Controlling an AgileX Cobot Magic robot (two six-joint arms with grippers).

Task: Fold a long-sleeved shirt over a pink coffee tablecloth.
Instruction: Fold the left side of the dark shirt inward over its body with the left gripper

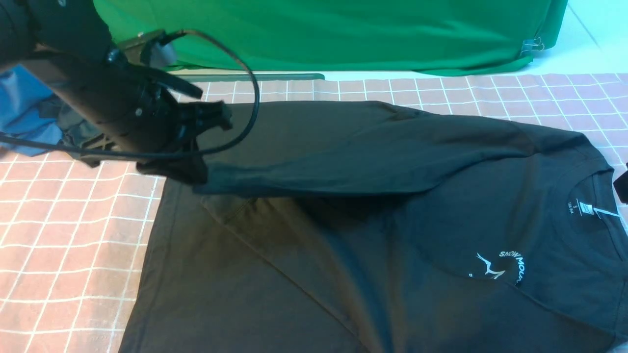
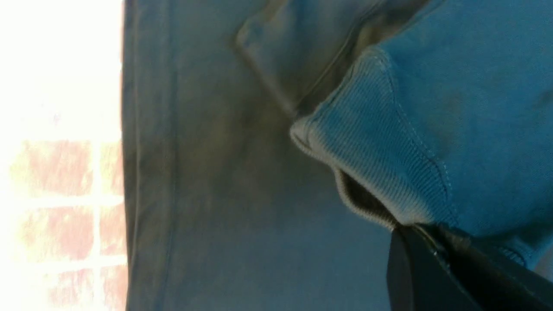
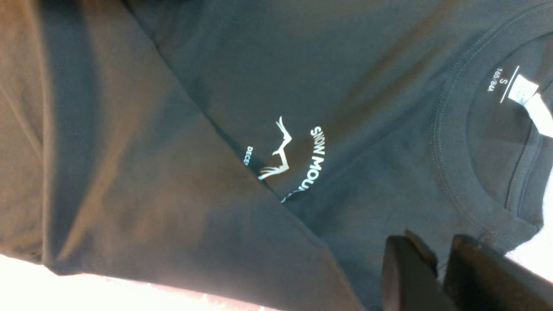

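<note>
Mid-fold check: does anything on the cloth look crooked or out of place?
Yes. On the long-sleeved shirt, a folded flap runs diagonally across the chest and hides part of the logo, so that fold looks askew. Nothing looks spilled or damaged.

Black shirt (image 1: 343, 255) with white lettering, pink white-gridded tablecloth (image 1: 64, 235), green cloth (image 1: 343, 34).

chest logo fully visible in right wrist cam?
No, a folded panel of the long-sleeved shirt covers part of the chest logo.

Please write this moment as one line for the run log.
stage: sleeve fold | left gripper: shut on sleeve cuff, above shirt | right gripper: near collar, grip unclear | shirt: on pink tablecloth
</note>
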